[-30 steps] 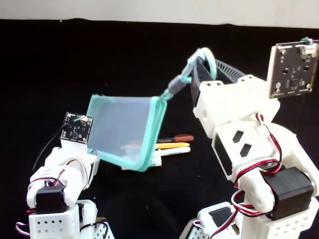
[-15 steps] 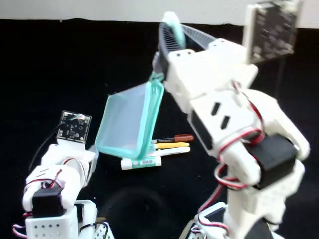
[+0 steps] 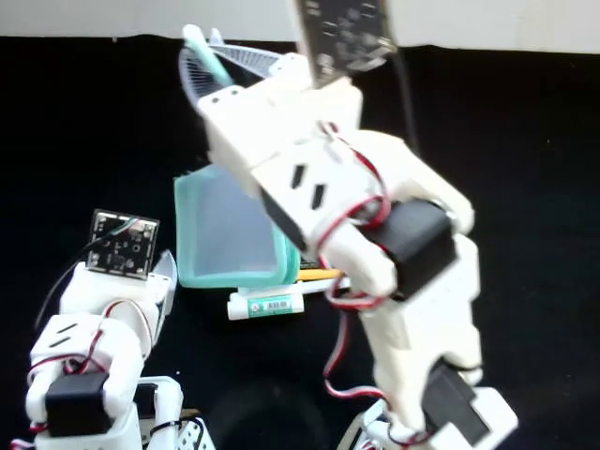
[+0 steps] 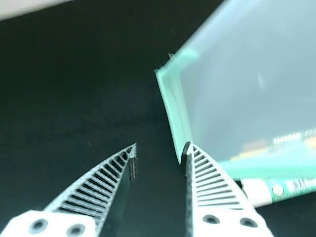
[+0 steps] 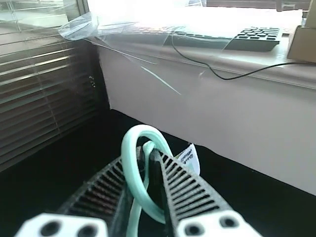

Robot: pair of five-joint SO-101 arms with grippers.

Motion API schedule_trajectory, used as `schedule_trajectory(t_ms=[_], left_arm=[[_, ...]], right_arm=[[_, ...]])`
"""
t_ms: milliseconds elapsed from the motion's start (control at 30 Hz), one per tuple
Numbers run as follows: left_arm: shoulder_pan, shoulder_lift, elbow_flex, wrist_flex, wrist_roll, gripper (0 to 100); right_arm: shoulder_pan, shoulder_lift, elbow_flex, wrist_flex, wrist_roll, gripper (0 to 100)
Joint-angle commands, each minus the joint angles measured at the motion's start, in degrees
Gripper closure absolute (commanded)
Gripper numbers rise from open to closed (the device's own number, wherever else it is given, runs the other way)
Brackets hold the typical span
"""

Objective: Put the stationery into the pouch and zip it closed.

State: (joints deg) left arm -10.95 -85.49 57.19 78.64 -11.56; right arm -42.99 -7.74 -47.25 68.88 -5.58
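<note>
A teal pouch (image 3: 228, 234) with a see-through panel hangs tilted above the table, its lower edge near the pens. My right gripper (image 3: 200, 53) is high at the back, shut on the pouch's teal loop strap (image 5: 140, 170). In the right wrist view the strap sits pinched in the right gripper (image 5: 148, 157). A white labelled marker (image 3: 267, 305) and a yellow pen (image 3: 320, 274) lie on the black table under the pouch. My left gripper (image 4: 159, 150) is open, one fingertip close to the pouch's (image 4: 247, 89) lower corner. The white marker (image 4: 279, 189) shows beneath the pouch.
The right arm's white body (image 3: 375, 253) stands across the middle of the high view and hides the pens' right ends. The left arm (image 3: 98, 328) is at the front left. A pale wall (image 3: 487, 23) borders the black table at the back.
The right arm swung left and up, holding the pouch by its strap, and the pouch stayed above the pens. The left arm drew back slightly and no longer touches the pouch.
</note>
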Motion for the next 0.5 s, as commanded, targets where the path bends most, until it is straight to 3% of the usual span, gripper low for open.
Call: schedule_trajectory(t_ms=[0,233,333,467], left_arm=[[-0.2,0.7,3.4,-1.6,0.4,82],[-0.5,0.3,10.6,-8.1,0.5,82],[-0.6,0.3,12.7,-9.4,0.5,82],[-0.6,0.3,15.2,-11.5,0.5,82]], right_arm=[[-3.0,5.4,-7.2,-1.4,0.7,99.3],[-11.6,15.9,-21.6,-1.4,0.9,99.3],[-14.5,18.4,-26.2,-1.4,4.2,99.3],[-15.2,19.7,-27.6,-0.8,5.3,99.3]])
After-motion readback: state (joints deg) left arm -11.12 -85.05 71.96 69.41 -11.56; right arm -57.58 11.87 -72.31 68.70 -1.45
